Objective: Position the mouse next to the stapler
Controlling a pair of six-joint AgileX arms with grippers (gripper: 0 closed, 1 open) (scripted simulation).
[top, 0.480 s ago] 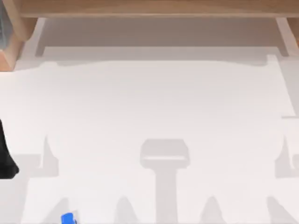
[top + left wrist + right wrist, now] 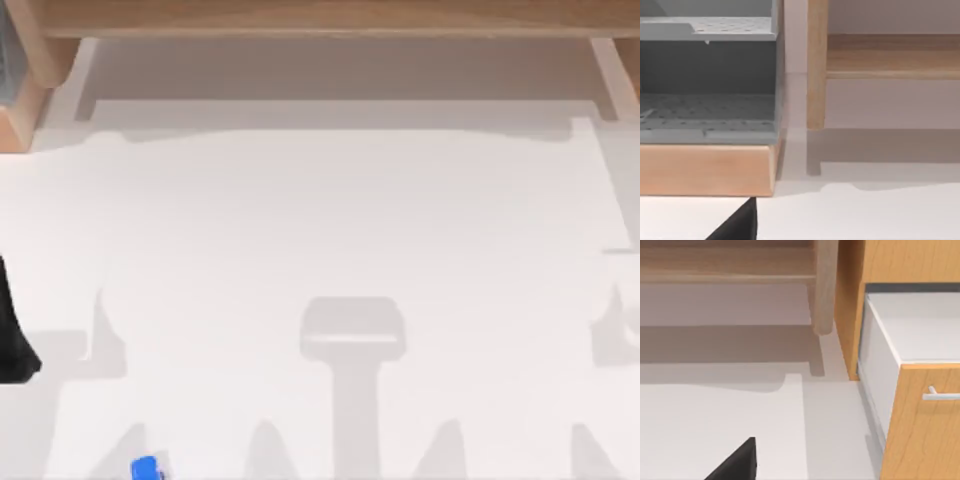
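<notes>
Right-side shadow (image 2: 615,330) shifted, blue object (image 2: 144,468) unmoved at top view's near-left edge

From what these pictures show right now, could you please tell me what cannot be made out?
- Blue object, top view: cut off by the bottom edge of the frame, so I cannot say whether it is the mouse or the stapler.
- Black shape, top view: cut off by the left edge; its identity is unclear.
- Left claw, left wrist view: cropped by the frame, open or shut unknowable.
- Right claw, right wrist view: likewise.
</notes>
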